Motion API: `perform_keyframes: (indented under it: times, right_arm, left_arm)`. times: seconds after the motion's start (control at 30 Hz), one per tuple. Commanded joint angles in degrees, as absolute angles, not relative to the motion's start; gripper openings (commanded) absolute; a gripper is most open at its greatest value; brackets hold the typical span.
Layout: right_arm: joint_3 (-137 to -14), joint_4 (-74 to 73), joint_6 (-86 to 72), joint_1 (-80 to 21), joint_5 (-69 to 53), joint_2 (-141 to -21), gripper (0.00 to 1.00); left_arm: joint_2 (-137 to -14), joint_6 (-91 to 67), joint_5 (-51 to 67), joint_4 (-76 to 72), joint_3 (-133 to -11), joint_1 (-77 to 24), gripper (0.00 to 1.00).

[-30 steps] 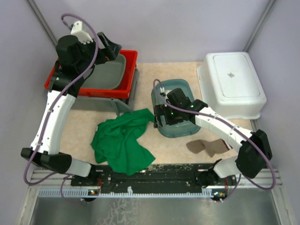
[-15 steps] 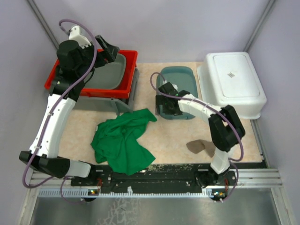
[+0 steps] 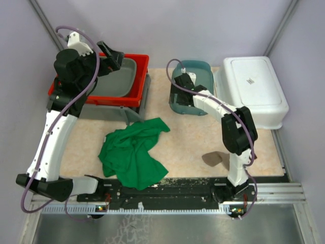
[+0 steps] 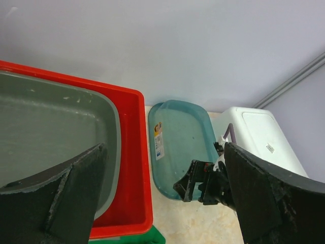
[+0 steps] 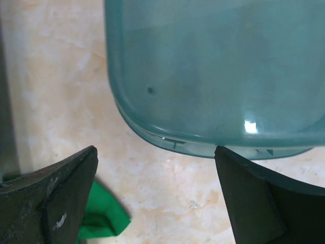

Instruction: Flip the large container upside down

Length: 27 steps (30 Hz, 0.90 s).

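1. Red crate point(image 3: 142, 63) at the far left holds a grey tub point(image 3: 116, 81). The left gripper point(image 3: 110, 55) hangs over the tub with its fingers spread wide and holding nothing, well away from the task's thing.
2. Green cloth point(image 3: 133, 152) lies crumpled on the table point(image 3: 193, 142) between the two arms, clear of both grippers.
3. Centre right, the teal container point(image 3: 200, 72), judged to be the one in hand, sits at the far side of the table. Its long axis runs away from the arm bases. It appears to show its base to the cameras, though whether it lies flat or leans cannot be told.
4. The right gripper point(image 3: 177, 96) is at the container's near left corner. Its fingers point(image 5: 61, 193) are parted and grip nothing, and the teal wall lies just ahead of them. This is plainly the nearer arm, so any further tipping would likely start from this corner and push away from the bases.
5. At far right, a white container point(image 3: 254, 86) rests base-up just beside the teal one, leaving little room on that side.
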<state>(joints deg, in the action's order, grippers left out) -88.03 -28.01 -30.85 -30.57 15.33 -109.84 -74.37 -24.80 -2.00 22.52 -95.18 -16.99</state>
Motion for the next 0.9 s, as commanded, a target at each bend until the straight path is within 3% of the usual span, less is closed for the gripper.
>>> perform_keyframes:
  times: [0.0,0.37,0.6,0.87]
  right_arm:
    - [-91.37,-26.44,-28.25,-27.67,17.3,-111.91,0.98]
    - [-84.48,-23.88,-24.94,-25.23,15.66,-106.82,0.99]
    - [-82.79,-22.32,-20.84,-25.05,13.11,-98.6,0.98]
    - [-83.47,-26.41,-20.3,-24.94,18.24,-92.99,0.99]
  left_arm:
    - [-74.41,-21.36,-3.12,23.8,-97.21,-16.84,1.0]
    - [-82.96,-17.58,-2.19,36.25,-105.25,-16.79,1.0]
    - [-95.17,-11.92,0.58,52.07,-115.46,-16.7,0.99]
    - [-101.9,-9.44,-0.13,56.86,-115.78,-17.09,0.78]
